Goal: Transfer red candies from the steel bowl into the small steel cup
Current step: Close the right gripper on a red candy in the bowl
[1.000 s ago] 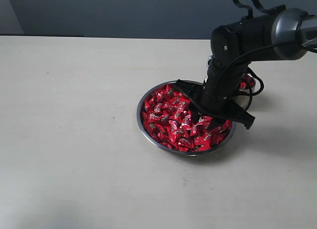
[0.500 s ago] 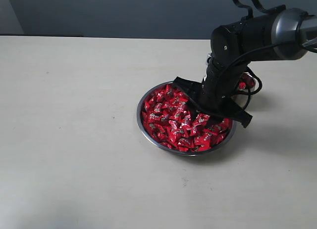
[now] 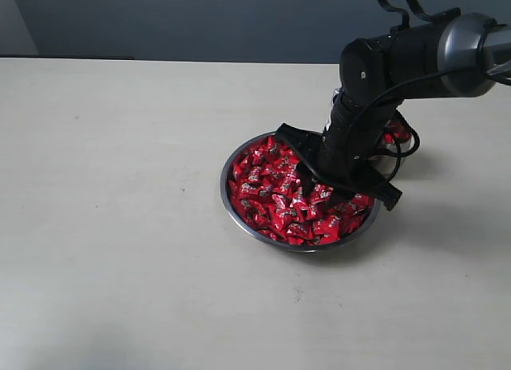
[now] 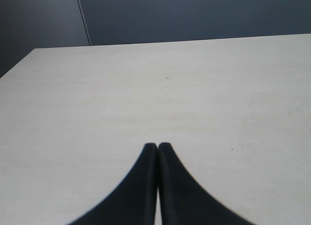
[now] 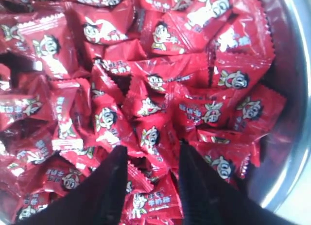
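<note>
The steel bowl [image 3: 239, 223] sits mid-table, heaped with red candies [image 3: 267, 186]. My right gripper [image 3: 327, 192] is just above the heap on the bowl's right side, open. In the right wrist view its two dark fingers straddle a few wrappers, gripper [image 5: 153, 148] open, red candies [image 5: 160, 79] filling the view and the bowl wall [image 5: 291, 113] at one edge. The small steel cup is almost wholly hidden behind the right arm; only a bit of red wrapper [image 3: 395, 133] peeks out there. My left gripper [image 4: 158, 146] is shut over bare table, out of the exterior view.
The pale table [image 3: 120, 186] stretches wide to the left and front of the bowl. A dark wall [image 3: 200, 18] runs along the table's far edge. The right arm's black cable [image 3: 407, 142] loops behind the bowl.
The right gripper has shifted slightly left. Its finger spread is unchanged. The bowl has stayed put.
</note>
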You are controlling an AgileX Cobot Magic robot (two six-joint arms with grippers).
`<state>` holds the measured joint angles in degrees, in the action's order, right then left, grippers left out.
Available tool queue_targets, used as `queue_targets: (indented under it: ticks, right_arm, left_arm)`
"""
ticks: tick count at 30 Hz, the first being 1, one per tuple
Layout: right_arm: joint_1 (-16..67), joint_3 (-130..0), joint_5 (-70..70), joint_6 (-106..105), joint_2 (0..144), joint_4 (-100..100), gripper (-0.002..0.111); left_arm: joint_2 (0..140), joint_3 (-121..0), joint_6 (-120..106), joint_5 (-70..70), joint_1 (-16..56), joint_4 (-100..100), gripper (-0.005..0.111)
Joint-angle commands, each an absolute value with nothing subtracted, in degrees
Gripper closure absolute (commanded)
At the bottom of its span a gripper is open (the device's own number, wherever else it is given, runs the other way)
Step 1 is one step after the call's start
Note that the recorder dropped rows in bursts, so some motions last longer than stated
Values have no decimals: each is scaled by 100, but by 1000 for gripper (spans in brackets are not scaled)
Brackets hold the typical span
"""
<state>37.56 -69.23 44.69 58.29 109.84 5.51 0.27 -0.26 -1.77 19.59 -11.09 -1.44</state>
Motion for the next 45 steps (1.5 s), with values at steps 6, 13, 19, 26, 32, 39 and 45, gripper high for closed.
queue_targets:
  ticks: [6, 13, 19, 26, 32, 39, 45]
  right_arm:
    - [3772, -6968, 5353, 5806, 10969, 554, 73]
    - [3772, -6968, 5538, 5806, 10969, 446, 73]
    - [3772, -6968, 5382, 5806, 10969, 446, 73]
    - [3772, -6968, 5382, 5872, 11058, 446, 73]
    - [3772, -6968, 5363, 5872, 11250, 564, 73]
    - [3772, -6968, 5313, 5862, 11285, 564, 73]
    - [3772, -6968, 5314, 5862, 11285, 522, 75]
  left_arm:
    - [0, 0, -168, 1914, -1072, -155, 106]
    - [0, 0, -168, 1914, -1072, -155, 106]
    - [0, 0, -168, 1914, -1072, -155, 106]
    - [0, 0, -168, 1914, -1072, -155, 106]
    - [0, 0, -168, 1914, -1072, -155, 106]
    - [0, 0, -168, 1914, -1072, -155, 106]
    - [0, 0, -168, 1914, -1072, -155, 106]
